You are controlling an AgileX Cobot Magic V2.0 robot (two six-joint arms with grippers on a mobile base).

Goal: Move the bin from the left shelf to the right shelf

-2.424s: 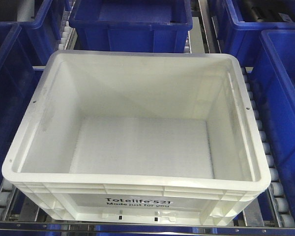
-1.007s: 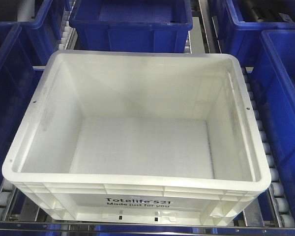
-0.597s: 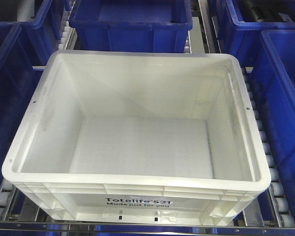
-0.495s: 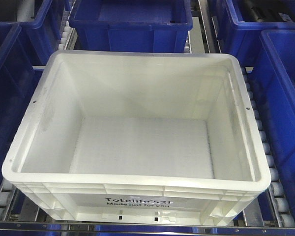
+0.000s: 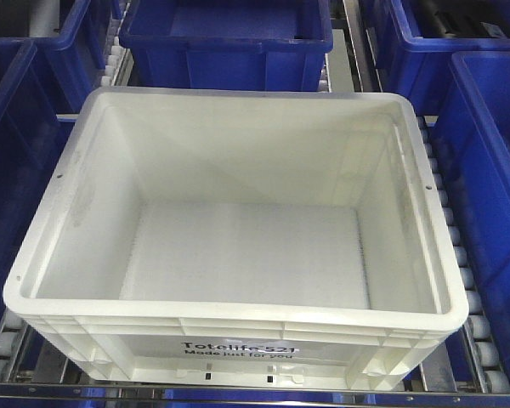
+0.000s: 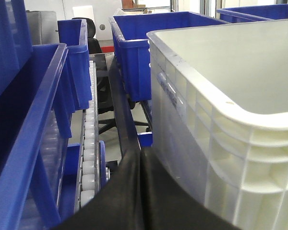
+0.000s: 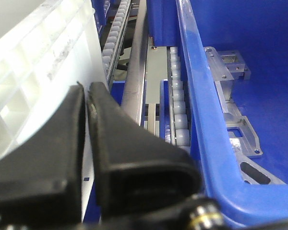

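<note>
The white bin (image 5: 238, 153) stands empty on the roller shelf, its black "Totelife 521" print facing me at the bottom. Neither gripper shows in the front view. In the left wrist view my left gripper (image 6: 140, 155) is shut, its black fingers pressed together low beside the bin's (image 6: 221, 143) ribbed left wall, in the gap to a blue crate. In the right wrist view my right gripper (image 7: 86, 88) is shut with only a thin slit between its fingers, close against the bin's (image 7: 43, 62) right wall. Nothing is held by either.
Dark blue crates crowd the bin: one behind (image 5: 225, 38), one left (image 5: 8, 170), one right (image 5: 493, 170). Roller tracks (image 5: 459, 255) run along the bin's sides. A blue crate wall (image 6: 33, 143) and rollers (image 6: 89, 143) flank my left gripper; a blue crate rim (image 7: 197, 110) and a metal rail (image 7: 134, 86) flank my right.
</note>
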